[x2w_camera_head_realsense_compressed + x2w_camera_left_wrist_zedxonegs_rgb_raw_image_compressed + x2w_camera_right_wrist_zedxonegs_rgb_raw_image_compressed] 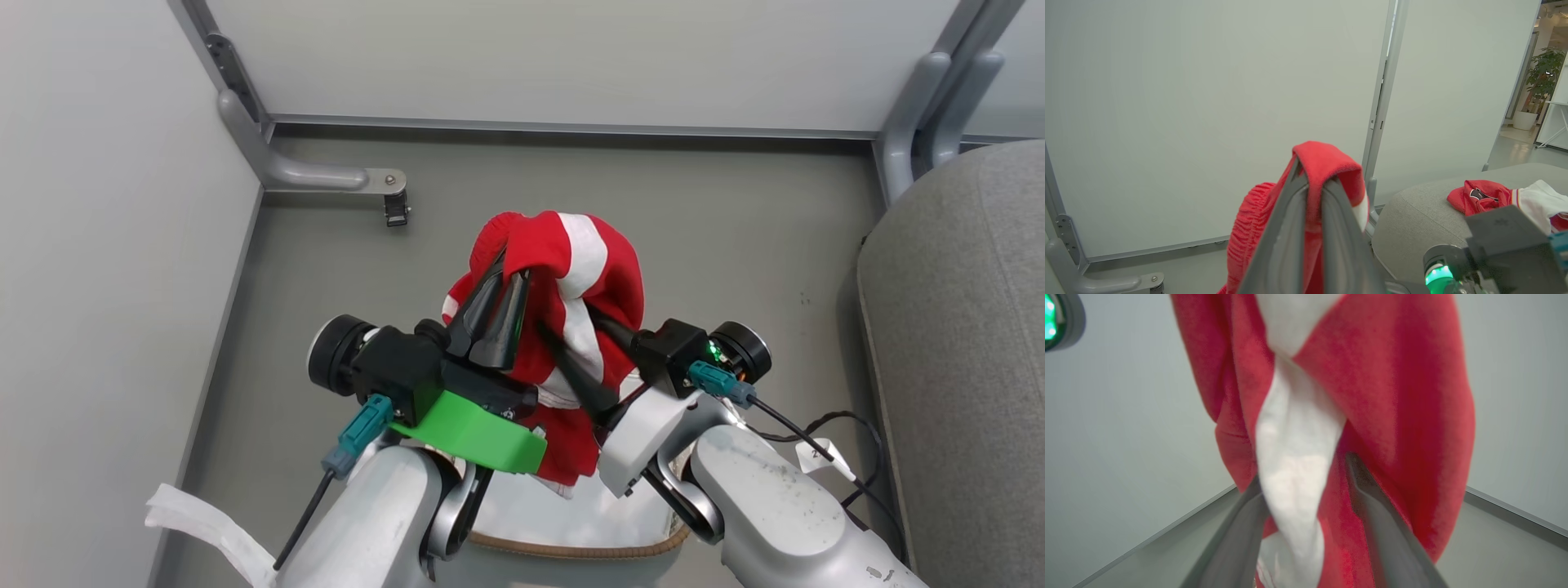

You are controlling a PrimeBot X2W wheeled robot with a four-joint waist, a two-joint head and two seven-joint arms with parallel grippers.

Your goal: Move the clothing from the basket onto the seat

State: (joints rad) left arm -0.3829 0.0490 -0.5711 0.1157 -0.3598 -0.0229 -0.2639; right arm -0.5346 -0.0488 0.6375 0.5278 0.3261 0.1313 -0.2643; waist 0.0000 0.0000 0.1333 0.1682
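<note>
Centre frame, my left jaws point up, clamped on the clothing (571,261) held aloft; my right jaws angle up-left, spread around its hanging folds.

The left gripper (1314,174) rises from the bottom centre, its two grey fingers (1286,241) clamped together on a red garment (1327,159) that drapes over their tips. At lower right, a grey seat cushion (1412,220) carries a crumpled red garment with a dark emblem (1478,198), touching white cloth (1535,204). Pale partition panels (1208,102) stand behind.
</note>
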